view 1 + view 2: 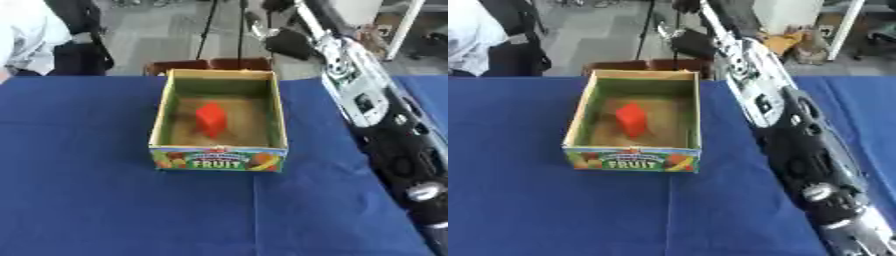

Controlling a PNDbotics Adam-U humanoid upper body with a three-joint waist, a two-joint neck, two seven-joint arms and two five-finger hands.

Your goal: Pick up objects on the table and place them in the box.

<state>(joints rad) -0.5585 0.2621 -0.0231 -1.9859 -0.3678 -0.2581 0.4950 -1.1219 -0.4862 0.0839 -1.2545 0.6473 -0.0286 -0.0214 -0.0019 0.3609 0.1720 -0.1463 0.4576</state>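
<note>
A cardboard box (160,117) with "FRUIT" printed on its front stands in the middle of the blue table. Inside it a red block (211,119) stands on the box floor, slightly left of centre. My right arm (789,125) stretches from the lower right corner up along the box's right side. My right hand (689,43) shows as a dark shape beyond the box's far right corner, above the table's far edge and apart from the block. My left hand shows in neither view.
The blue tablecloth (79,190) spreads bare to the left of and in front of the box. Brown chair backs (210,65) stand just behind the box. Tripod legs (206,30) and a person (35,35) are past the far edge.
</note>
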